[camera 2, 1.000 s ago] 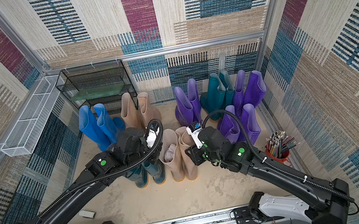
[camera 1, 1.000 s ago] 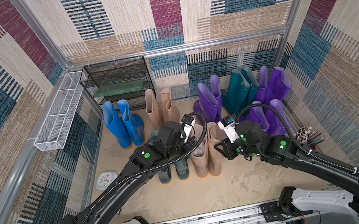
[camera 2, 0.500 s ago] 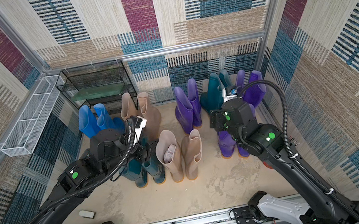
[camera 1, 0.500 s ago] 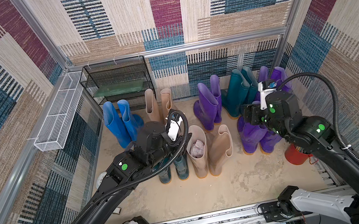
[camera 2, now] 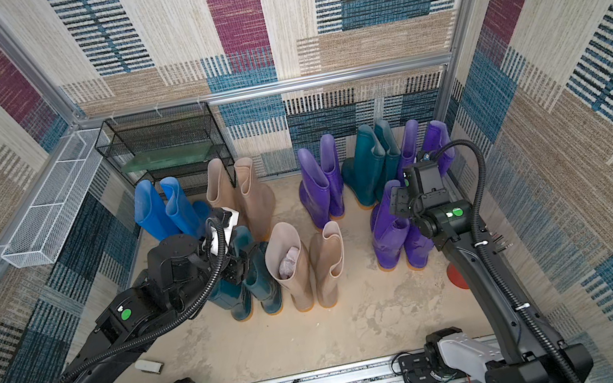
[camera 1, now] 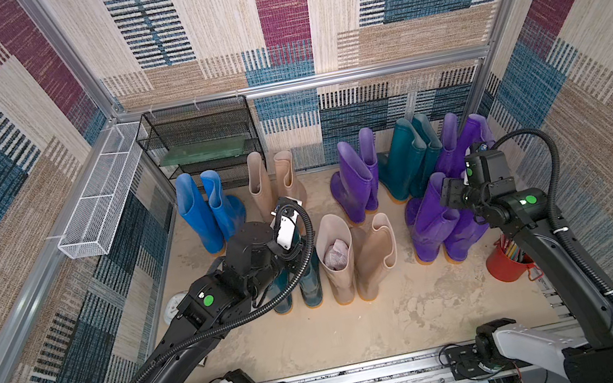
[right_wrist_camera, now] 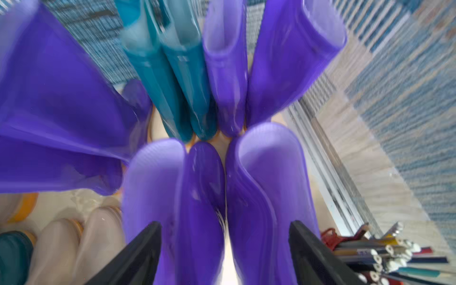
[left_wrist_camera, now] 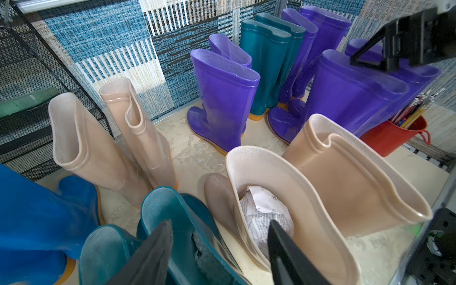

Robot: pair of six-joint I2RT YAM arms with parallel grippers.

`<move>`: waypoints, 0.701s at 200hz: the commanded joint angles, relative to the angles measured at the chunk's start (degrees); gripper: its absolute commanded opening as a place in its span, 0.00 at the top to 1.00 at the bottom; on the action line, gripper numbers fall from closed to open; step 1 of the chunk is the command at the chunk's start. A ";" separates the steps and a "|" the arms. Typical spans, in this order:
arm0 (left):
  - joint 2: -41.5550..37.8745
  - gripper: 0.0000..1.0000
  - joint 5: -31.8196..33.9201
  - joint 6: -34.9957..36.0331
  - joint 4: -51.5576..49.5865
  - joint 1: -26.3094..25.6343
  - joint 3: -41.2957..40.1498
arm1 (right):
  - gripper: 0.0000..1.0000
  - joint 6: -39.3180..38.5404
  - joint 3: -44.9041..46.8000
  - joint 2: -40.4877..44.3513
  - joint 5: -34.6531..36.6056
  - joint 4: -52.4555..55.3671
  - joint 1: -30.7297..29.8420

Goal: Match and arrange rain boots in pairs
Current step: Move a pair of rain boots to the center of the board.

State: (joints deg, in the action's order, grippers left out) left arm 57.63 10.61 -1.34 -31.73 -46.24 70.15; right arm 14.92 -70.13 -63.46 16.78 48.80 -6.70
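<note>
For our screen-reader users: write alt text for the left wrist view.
The open left tool hangs above two dark teal boots, next to a beige boot with crumpled paper inside. Beyond stand another beige pair, purple boots, a teal pair, a black mesh rack and a red bucket of pencils.

Both top views: bright, even, diffuse overhead light, with faint soft shadows on the pale concrete floor (camera 1: 321, 341). The aluminium frame posts (camera 1: 72, 59) bow at 10 and 2 o'clock, which is wide-angle distortion.

Right wrist view: motion-smeared throughout. The glossy purple rubber boots (right_wrist_camera: 202, 197) show small white highlights.

Left wrist view: sharp mid-frame. The left gripper's black fingers (left_wrist_camera: 148, 256) are soft at 6 o'clock.
</note>
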 commanded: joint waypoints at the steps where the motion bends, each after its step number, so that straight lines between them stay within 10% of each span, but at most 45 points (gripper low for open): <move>1: -0.82 0.37 -1.76 0.47 2.54 0.19 -0.79 | 0.24 -0.29 1.45 0.31 -1.96 -2.49 0.40; 59: -1.36 0.37 -1.28 0.68 2.39 0.21 -1.14 | 0.99 -0.95 1.86 -0.80 -8.91 -2.63 0.53; 140: -1.71 0.37 -1.90 0.73 2.91 1.52 -1.24 | 1.00 2.33 -1.99 4.92 -7.52 4.64 -10.87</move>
State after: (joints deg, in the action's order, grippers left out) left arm 56.12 9.82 -1.34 -31.05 -45.01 69.06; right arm 15.92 -71.05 -59.44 9.02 56.01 -14.96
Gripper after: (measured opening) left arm 0.634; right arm 0.102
